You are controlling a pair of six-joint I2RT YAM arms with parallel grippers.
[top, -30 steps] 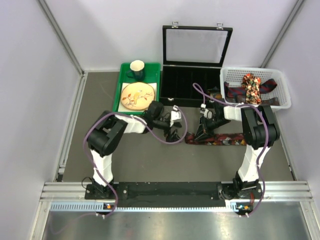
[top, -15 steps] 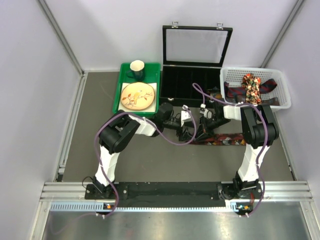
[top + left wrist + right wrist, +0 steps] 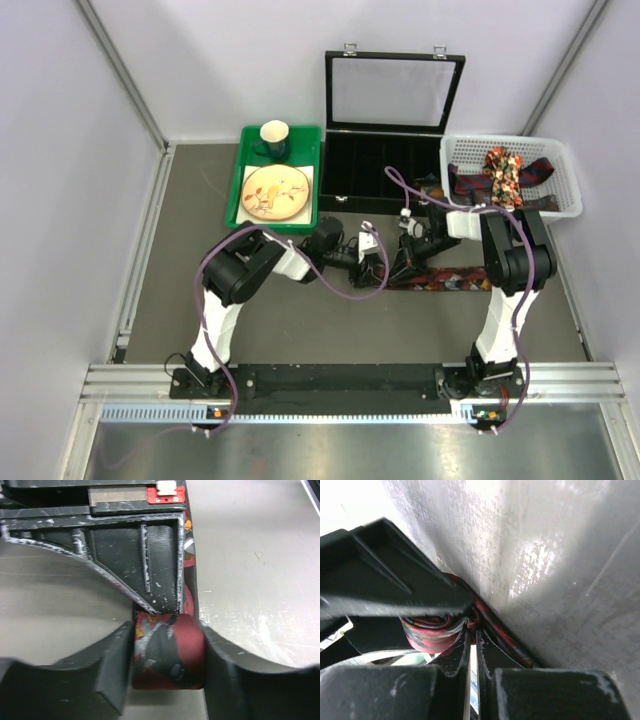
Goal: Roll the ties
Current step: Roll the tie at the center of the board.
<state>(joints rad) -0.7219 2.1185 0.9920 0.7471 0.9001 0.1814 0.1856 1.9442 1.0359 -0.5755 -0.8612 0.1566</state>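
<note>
A dark maroon patterned tie (image 3: 450, 280) lies flat right of the table's centre, its left end wound into a small roll (image 3: 170, 652). My left gripper (image 3: 167, 655) is closing on that roll, one finger at each side. My right gripper (image 3: 473, 630) meets it from the right, shut, with the tie's inner fold pinched at its tips beside the roll (image 3: 427, 635). From above, the left gripper (image 3: 375, 270) and right gripper (image 3: 402, 262) stand tip to tip. More ties sit in the white basket (image 3: 565, 200): a red-orange floral one (image 3: 502, 170) and a dark striped one (image 3: 468, 185).
A green tray (image 3: 242, 170) at the back left carries a patterned plate (image 3: 275, 192) and a mug (image 3: 274, 138). A black divided case (image 3: 380, 175) with its lid raised stands at the back centre. The white basket is at the back right.
My left arm has reached to the right up to the roll, and its jaws are closing in from wide open on the roll's sides. The right arm has not moved.
</note>
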